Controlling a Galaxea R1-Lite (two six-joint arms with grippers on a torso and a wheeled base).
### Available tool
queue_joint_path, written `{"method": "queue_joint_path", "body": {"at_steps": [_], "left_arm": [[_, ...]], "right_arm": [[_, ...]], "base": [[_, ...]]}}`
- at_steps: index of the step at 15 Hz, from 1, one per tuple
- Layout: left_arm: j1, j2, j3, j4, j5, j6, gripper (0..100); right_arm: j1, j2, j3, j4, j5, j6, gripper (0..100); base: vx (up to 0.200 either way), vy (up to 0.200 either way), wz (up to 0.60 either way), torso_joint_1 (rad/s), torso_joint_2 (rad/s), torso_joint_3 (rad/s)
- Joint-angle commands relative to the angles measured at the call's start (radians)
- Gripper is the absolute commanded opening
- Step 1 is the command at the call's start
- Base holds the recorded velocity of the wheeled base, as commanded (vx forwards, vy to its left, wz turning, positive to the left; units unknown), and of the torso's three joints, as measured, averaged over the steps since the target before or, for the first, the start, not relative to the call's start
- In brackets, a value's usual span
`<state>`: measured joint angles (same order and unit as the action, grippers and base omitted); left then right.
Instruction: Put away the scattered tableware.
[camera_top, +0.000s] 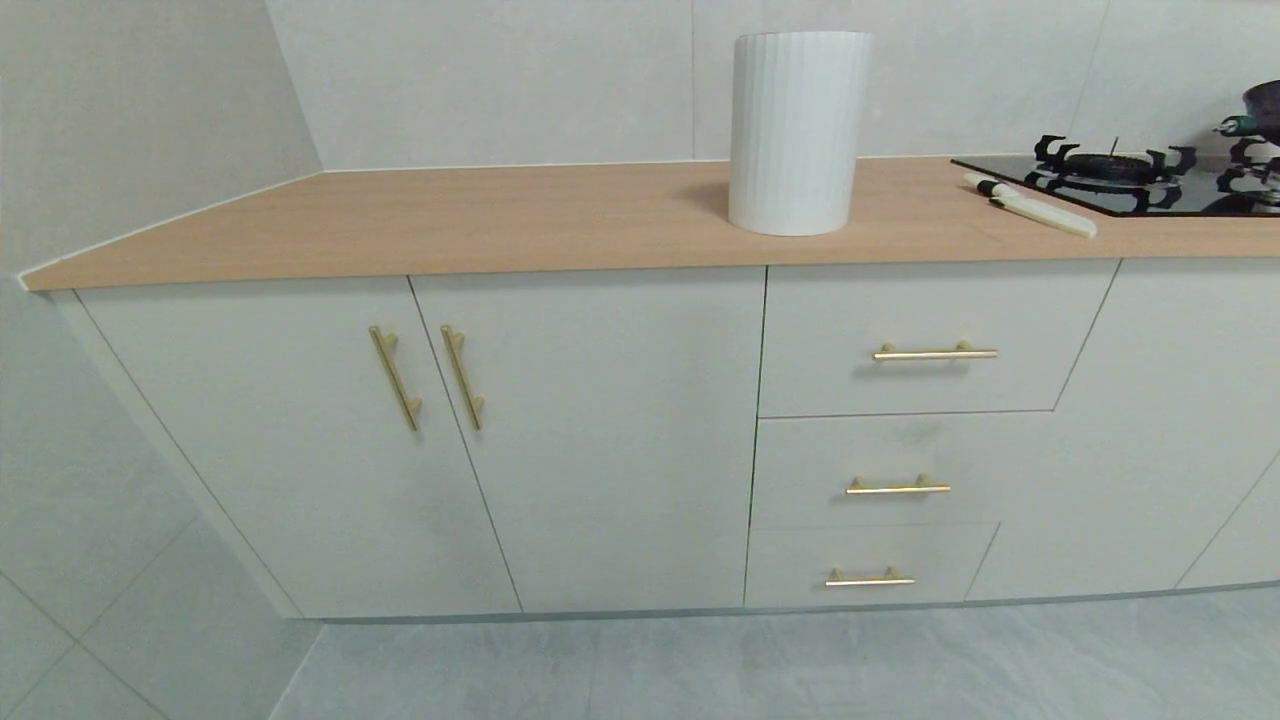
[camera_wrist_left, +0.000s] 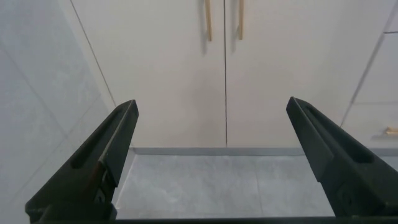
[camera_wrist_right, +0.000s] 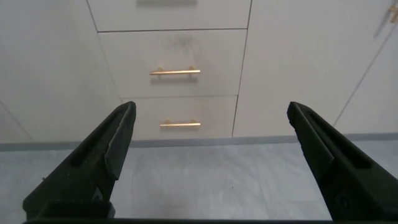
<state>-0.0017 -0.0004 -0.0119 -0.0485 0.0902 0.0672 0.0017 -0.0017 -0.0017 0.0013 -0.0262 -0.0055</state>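
A tall white ribbed holder (camera_top: 797, 132) stands on the wooden countertop (camera_top: 450, 215). To its right a white-handled utensil (camera_top: 1030, 206) lies on the counter, by the corner of the hob. My left gripper (camera_wrist_left: 211, 127) is open and empty, low before the double cabinet doors (camera_wrist_left: 225, 68). My right gripper (camera_wrist_right: 211, 127) is open too, nothing between its fingers, facing the lower drawers (camera_wrist_right: 174, 62) above the floor.
A black gas hob (camera_top: 1130, 180) with pan supports is at the counter's right end, a dark pot (camera_top: 1262, 108) on it. The cabinet has two doors with gold handles (camera_top: 395, 378) and three drawers (camera_top: 930, 350). Grey tiled floor (camera_top: 700, 665) lies in front.
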Motion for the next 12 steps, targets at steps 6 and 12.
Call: {"method": "queue_joint_path", "body": {"at_steps": [6, 12], "left_arm": [[0.000, 0.000, 0.000, -0.001, 0.000, -0.001, 100], [0.000, 0.000, 0.000, -0.001, 0.000, -0.001, 100]], "right_arm": [[0.000, 0.003, 0.000, 0.000, 0.000, -0.001, 100], [0.000, 0.003, 0.000, 0.000, 0.000, -0.001, 100]], "base": [[0.200, 0.000, 0.00, 0.002, 0.00, 0.002], [0.200, 0.000, 0.00, 0.002, 0.00, 0.002]]}}
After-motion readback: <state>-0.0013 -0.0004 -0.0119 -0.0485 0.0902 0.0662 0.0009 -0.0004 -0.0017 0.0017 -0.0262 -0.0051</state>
